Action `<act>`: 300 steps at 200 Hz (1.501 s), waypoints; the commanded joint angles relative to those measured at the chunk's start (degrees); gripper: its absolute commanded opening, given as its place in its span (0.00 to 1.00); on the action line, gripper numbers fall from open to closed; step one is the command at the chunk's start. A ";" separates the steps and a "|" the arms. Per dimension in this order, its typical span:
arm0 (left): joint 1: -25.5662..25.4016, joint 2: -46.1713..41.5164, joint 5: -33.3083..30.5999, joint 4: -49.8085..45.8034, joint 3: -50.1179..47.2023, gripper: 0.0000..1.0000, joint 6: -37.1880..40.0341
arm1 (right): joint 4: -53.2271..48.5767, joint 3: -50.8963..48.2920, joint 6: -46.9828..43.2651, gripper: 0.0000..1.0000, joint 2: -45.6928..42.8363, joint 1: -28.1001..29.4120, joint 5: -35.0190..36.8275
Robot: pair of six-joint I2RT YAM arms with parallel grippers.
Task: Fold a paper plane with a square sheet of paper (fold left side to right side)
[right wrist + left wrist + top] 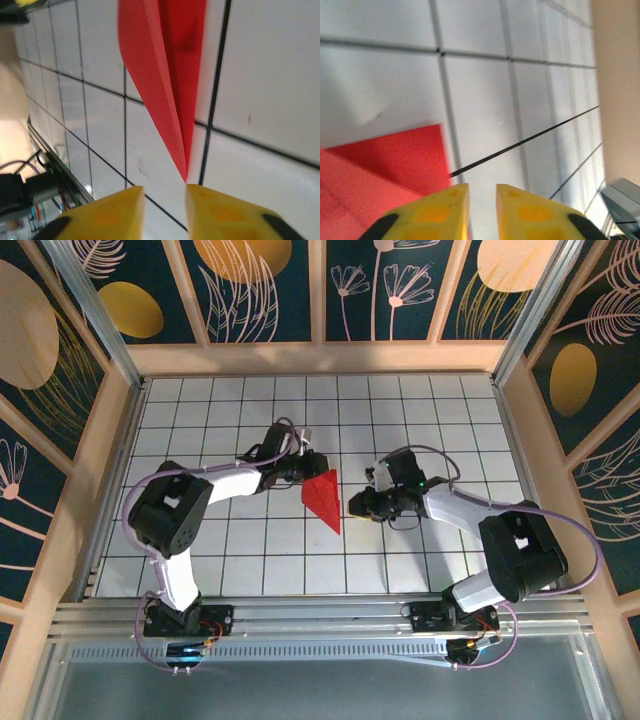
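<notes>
The square sheet of paper lies folded into a slim red paper plane (324, 497) in the middle of the white grid table (440, 420), with its sharp tip pointing toward the near edge. My left gripper (313, 468) sits at its wide far end. In the left wrist view the red paper (390, 160) lies left of the left gripper (482, 195), whose yellow jaws stand open with only tile showing between them. My right gripper (356, 503) is beside the plane's right edge. In the right wrist view the plane (165, 75) tapers down to the right gripper (164, 197), which is open, the tip just ahead of the gap.
Wooden frame walls (115, 430) enclose the table on the left, right and back. An aluminium rail (320, 615) with the two arm bases runs along the near edge. A wall (620, 75) shows at the right of the left wrist view.
</notes>
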 commanded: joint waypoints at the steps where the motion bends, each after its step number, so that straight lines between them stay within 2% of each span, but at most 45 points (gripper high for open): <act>1: 0.99 -5.99 -3.46 -2.65 0.32 0.27 0.93 | 3.99 3.74 -1.69 0.38 3.57 -0.24 1.96; 44: 2.14 -16.42 -10.14 -3.23 -9.57 0.34 -0.12 | 7.24 10.91 -4.53 0.46 12.67 0.77 2.01; 76: 2.32 -22.79 -14.93 -3.92 -15.72 0.39 -1.02 | 8.28 14.30 -5.99 0.46 18.45 1.21 1.23; 112: 2.34 -27.02 -16.68 -4.84 -19.80 0.42 -1.52 | 10.78 16.08 -5.82 0.43 22.27 1.90 -1.35; 125: 2.37 -28.21 -17.37 -5.26 -20.72 0.43 -1.63 | 11.42 16.06 -5.74 0.40 22.99 2.17 -1.85; 149: 2.32 -30.42 -18.94 -5.46 -21.74 0.46 -2.20 | 11.97 15.70 -5.56 0.28 23.10 2.16 -2.06; 176: 2.32 -33.14 -20.48 -4.89 -21.78 0.50 -2.40 | 11.49 15.30 -6.23 0.00 20.98 1.83 -2.01; 197: 2.32 -36.24 -21.35 -3.94 -21.50 0.55 -3.14 | 10.99 14.77 -6.78 0.00 16.31 0.59 -1.13; 216: 2.46 -39.68 -21.57 -1.76 -21.90 0.65 -3.93 | 12.45 13.54 -6.57 0.00 10.79 -1.53 -2.61; 238: 3.22 -44.01 -19.11 3.12 -22.87 0.76 -4.94 | 16.03 11.20 -4.79 0.00 3.87 -4.51 -6.69; 257: 4.31 -46.83 -14.17 10.27 -24.19 0.79 -6.35 | 20.35 9.37 -2.39 0.00 -1.77 -6.46 -11.79; 277: 4.70 -46.78 -4.91 18.68 -23.65 0.78 -7.65 | 25.49 8.28 1.18 0.00 -6.13 -7.60 -17.34; 300: 4.70 -42.81 6.21 25.28 -20.16 0.75 -10.02 | 34.03 7.08 7.98 0.00 -8.62 -7.60 -22.96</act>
